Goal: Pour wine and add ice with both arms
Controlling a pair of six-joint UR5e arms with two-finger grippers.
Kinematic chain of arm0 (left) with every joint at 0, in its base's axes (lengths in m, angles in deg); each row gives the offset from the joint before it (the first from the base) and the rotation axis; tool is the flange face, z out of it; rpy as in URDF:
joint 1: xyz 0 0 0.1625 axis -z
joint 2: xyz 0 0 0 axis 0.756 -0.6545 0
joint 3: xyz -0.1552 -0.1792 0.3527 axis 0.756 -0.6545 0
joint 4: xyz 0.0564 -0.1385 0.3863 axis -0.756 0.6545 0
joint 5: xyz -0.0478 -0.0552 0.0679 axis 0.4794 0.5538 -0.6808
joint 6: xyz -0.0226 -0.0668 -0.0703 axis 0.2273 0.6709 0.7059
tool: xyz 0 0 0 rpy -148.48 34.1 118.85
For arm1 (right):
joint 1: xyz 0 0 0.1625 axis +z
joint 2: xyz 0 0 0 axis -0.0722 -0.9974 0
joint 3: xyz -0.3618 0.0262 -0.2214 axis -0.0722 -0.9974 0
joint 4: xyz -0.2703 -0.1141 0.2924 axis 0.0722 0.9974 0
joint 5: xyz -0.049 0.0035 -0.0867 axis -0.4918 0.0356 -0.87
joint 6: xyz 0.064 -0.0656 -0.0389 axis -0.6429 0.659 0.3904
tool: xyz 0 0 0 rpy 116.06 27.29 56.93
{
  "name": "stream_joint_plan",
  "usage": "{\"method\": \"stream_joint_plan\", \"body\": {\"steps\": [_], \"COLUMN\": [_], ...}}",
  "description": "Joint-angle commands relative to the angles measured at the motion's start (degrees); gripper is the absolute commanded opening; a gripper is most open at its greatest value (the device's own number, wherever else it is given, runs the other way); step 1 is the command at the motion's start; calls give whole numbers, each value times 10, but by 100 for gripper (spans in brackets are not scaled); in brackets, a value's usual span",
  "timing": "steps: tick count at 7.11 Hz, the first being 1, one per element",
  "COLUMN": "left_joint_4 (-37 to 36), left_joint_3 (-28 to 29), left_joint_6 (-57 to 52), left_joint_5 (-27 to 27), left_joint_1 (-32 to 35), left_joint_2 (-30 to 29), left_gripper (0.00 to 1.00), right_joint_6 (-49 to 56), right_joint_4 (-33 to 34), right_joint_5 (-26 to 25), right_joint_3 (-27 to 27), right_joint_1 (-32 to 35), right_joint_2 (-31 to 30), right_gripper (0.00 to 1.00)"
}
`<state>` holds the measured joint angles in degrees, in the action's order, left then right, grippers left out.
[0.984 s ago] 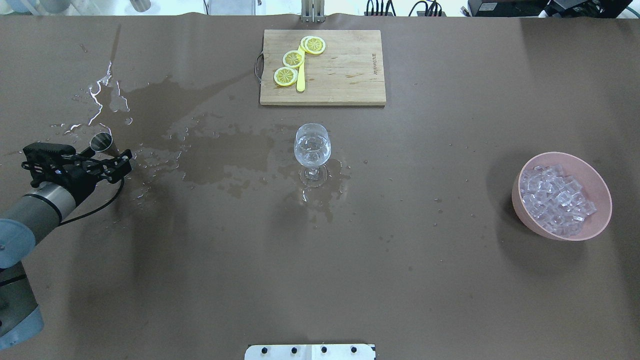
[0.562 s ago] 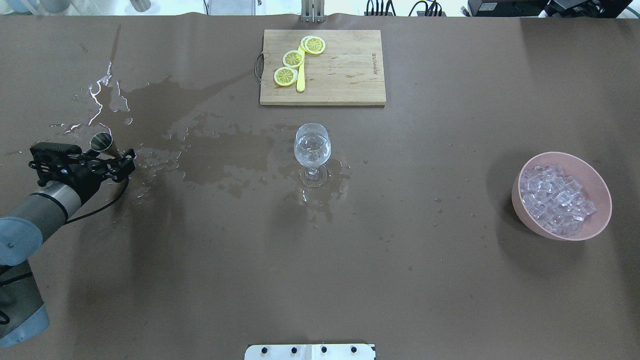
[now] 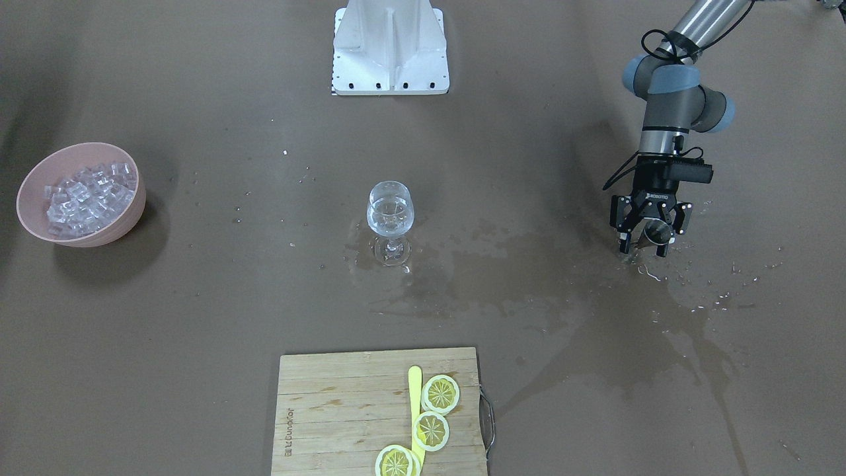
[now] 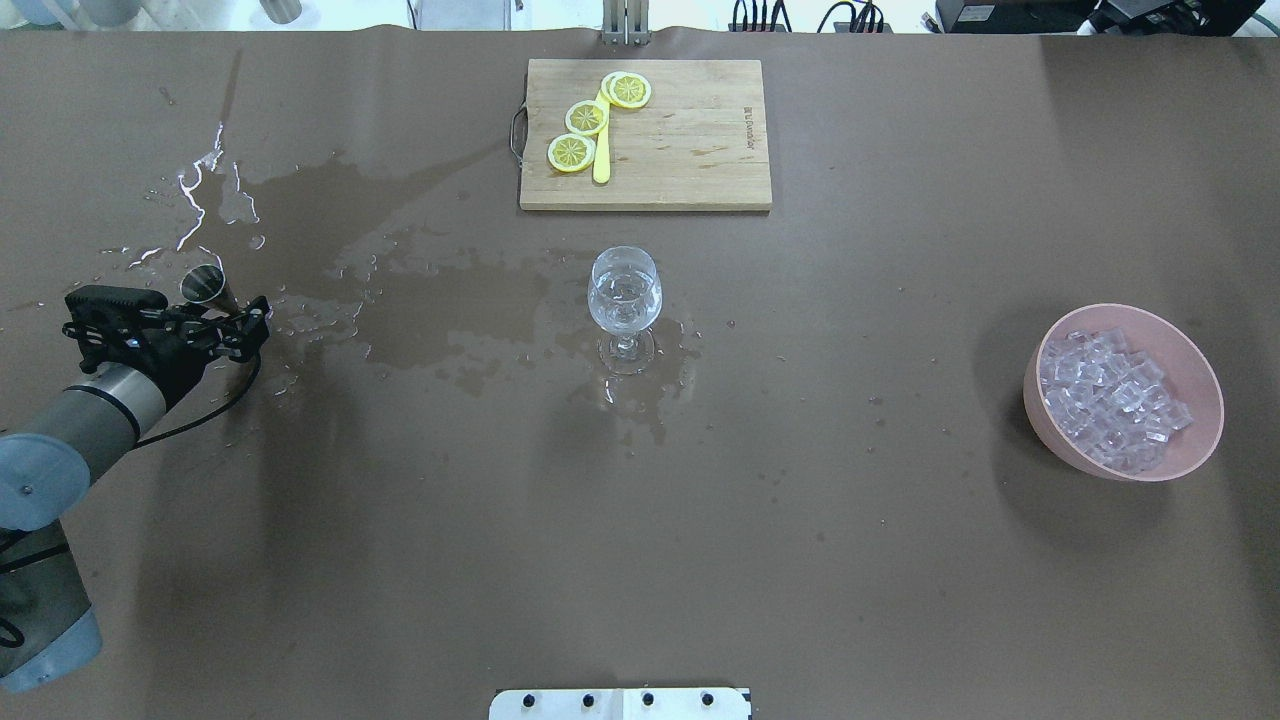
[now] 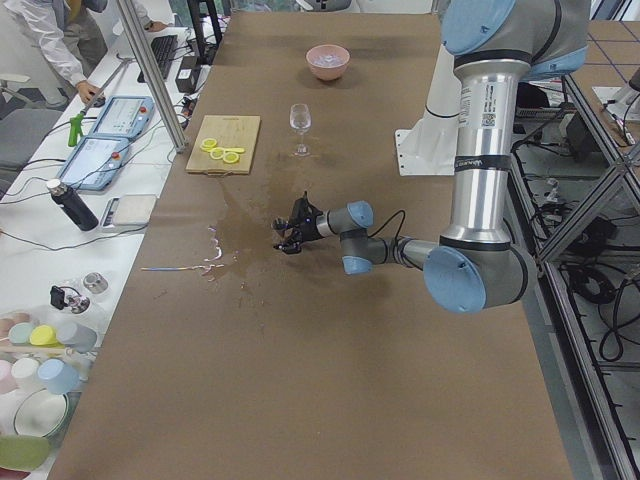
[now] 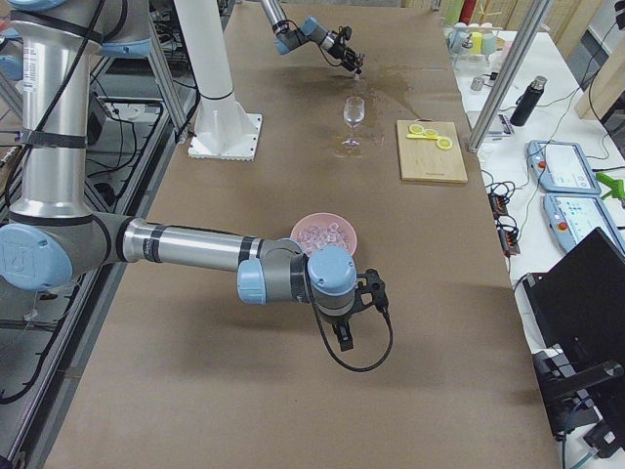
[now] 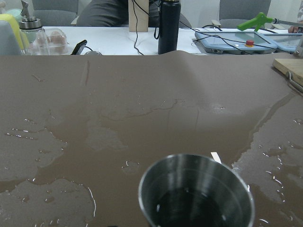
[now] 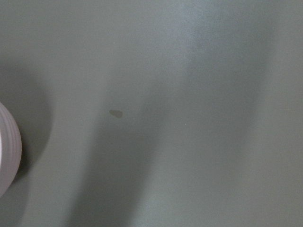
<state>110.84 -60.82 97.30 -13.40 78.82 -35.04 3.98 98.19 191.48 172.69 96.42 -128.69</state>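
The wine is clear liquid in a stemmed glass (image 4: 624, 298) standing mid-table, also seen from the front (image 3: 390, 215). The ice (image 4: 1108, 398) fills a pink bowl (image 4: 1196, 352) at the right. My left gripper (image 3: 641, 250) is low over the wet table at the left with its fingers spread, open, on either side of an upright metal cup (image 3: 657, 231). The cup (image 7: 196, 194) sits at the bottom of the left wrist view, where no fingers show. My right gripper (image 6: 348, 335) hangs near the bowl, seen only from the side, and is open.
A wooden cutting board (image 4: 690, 140) with lemon slices (image 4: 586, 118) and a yellow stick lies at the far middle. Wet blotches (image 4: 440, 310) spread from the cup to the glass. The white stand base (image 3: 390, 49) sits at the robot's edge.
My left gripper has come down slightly beside the metal cup. The cup, the glass and the bowl have stayed in place.
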Motion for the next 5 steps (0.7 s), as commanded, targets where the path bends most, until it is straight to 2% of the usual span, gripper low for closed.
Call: {"method": "stream_joint_plan", "body": {"steps": [1,2,3,5], "left_joint_4": [4,5,20,44], "left_joint_3": [0,-6,-10,-11], "left_joint_6": [0,0,1,0], "left_joint_5": [3,4,5,9], "left_joint_1": [0,0,0,0], "left_joint_2": [0,0,0,0], "left_gripper": [27,6,0,0], "right_joint_6": [0,0,0,0], "right_joint_4": [0,0,0,0], "right_joint_5": [0,0,0,0], "right_joint_3": [0,0,0,0], "right_joint_1": [0,0,0,0], "right_joint_2": [0,0,1,1], "right_gripper": [100,100,100,100]}}
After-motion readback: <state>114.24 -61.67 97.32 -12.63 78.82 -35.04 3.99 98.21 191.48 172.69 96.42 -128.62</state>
